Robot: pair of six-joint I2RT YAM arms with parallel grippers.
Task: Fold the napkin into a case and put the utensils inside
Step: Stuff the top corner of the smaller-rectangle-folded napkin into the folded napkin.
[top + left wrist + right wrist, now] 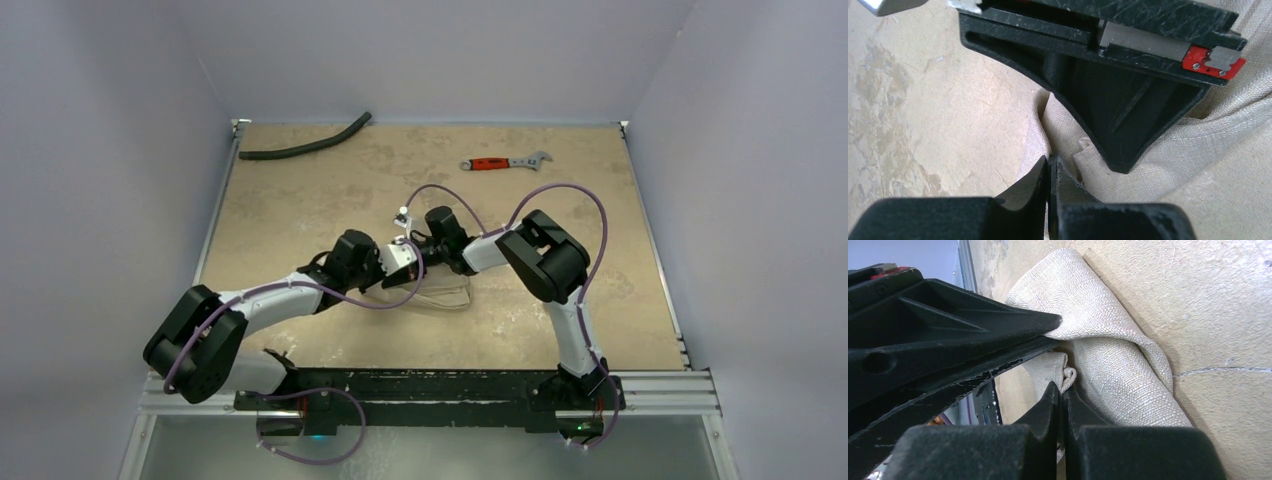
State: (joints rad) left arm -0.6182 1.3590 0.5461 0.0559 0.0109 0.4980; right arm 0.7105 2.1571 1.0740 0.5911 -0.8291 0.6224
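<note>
Napkin lies bunched; left end effector and right end effector each apparently pinch its folds.

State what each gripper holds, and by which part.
Left gripper pinches the napkin at a raised fold along its edge; right gripper pinches a small bunched fold of the same napkin.

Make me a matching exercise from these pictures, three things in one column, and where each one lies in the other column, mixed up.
Things:
1. curved black hose
2. red-handled silver wrench
3. beige cloth napkin

Places:
A. far edge of the table, right of centre
B. bunched up near the middle
C. far left corner

Pairs: 1-C, 2-A, 3-B
</note>
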